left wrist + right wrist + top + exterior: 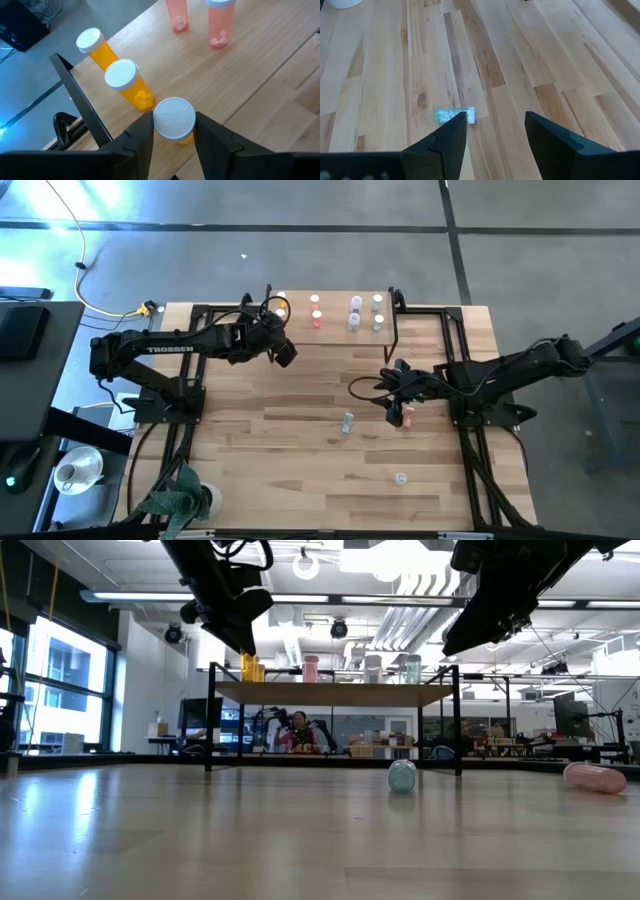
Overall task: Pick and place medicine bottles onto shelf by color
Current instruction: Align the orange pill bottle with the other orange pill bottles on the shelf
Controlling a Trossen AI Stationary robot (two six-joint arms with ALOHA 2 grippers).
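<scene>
The shelf (335,330) stands at the table's far edge. On it stand orange (281,305), pink (316,311), pale (354,313) and teal (378,312) bottles. My left gripper (174,120) is over the shelf's left end, shut on an orange bottle (184,139) beside two standing orange bottles (121,75). My right gripper (495,135) is open and empty above the table's right middle. A teal bottle (451,115) and a pink bottle (408,418) lie on their sides on the table near it. Another bottle (401,477) is near the front edge. My left gripper pinches the orange bottle's white cap (174,116) between its two fingers, one on each side of the cap. The fingers come from above at a slant. The bottle is upright below them, over the shelf board; I cannot tell whether its bottom rests on the board.
The shelf's black legs (211,720) stand on the table's far part. A potted plant (180,500) is at the near left corner. There is bare tabletop (280,450) in the near middle. A person (298,730) shows in the room behind.
</scene>
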